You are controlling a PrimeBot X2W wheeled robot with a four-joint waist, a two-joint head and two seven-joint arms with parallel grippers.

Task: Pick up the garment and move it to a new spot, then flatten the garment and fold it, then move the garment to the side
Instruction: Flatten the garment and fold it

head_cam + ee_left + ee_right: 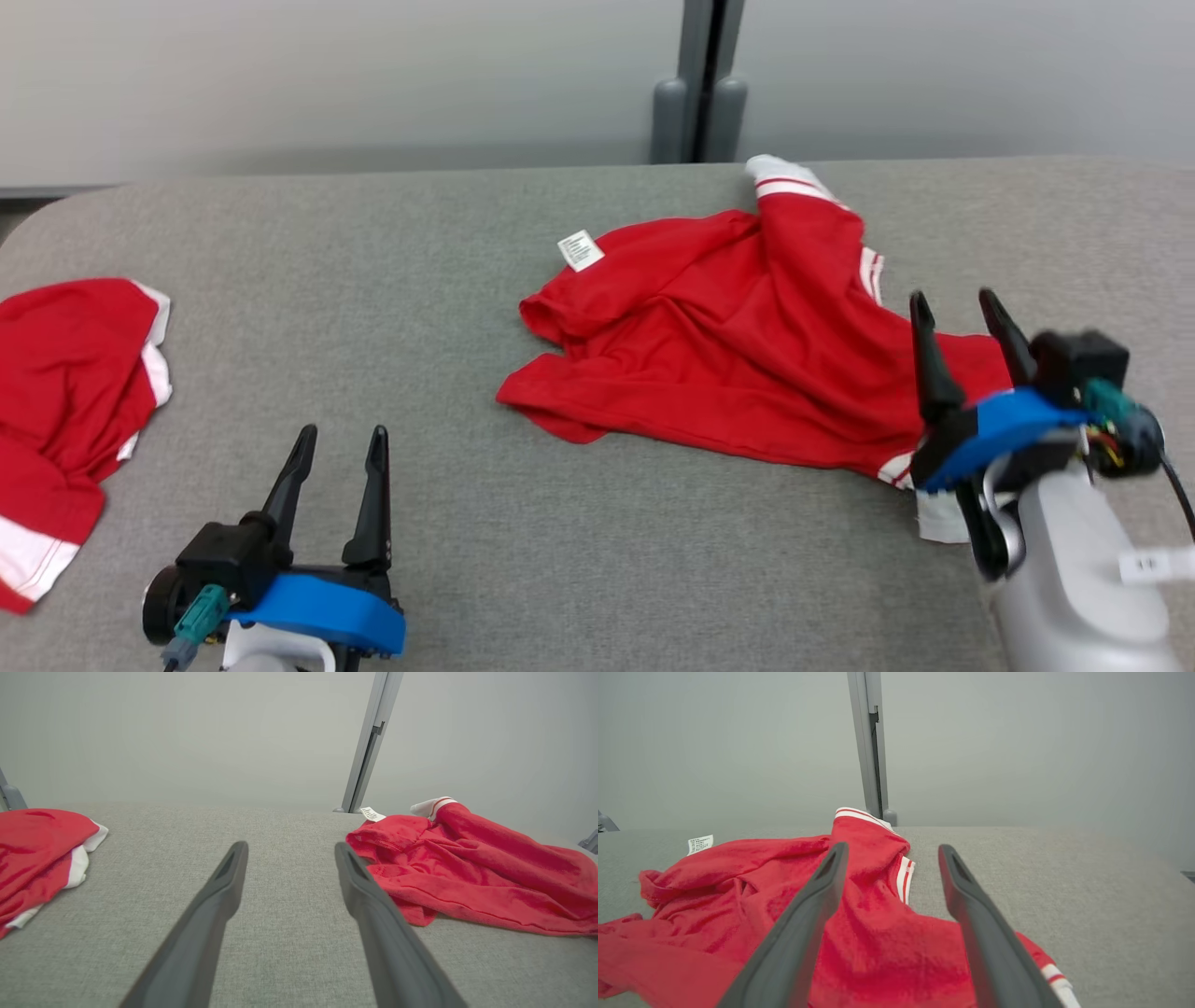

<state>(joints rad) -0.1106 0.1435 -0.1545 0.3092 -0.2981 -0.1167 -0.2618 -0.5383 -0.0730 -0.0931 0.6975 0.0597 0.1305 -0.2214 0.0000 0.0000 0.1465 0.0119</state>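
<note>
A crumpled red garment (738, 345) with white striped trim and a white label lies on the grey table, right of centre. It also fills the lower left of the right wrist view (738, 905) and sits at the right of the left wrist view (467, 872). My right gripper (954, 313) hovers open over the garment's near right corner, fingers apart with nothing between them (892, 851). My left gripper (341, 443) stands open near the table's front left, well left of the garment, over bare cloth (289, 849).
A second red garment (65, 411) with white trim lies at the table's left edge, also in the left wrist view (37, 854). The grey fabric table (373, 308) runs back to a pale wall with a grey vertical post (700, 84).
</note>
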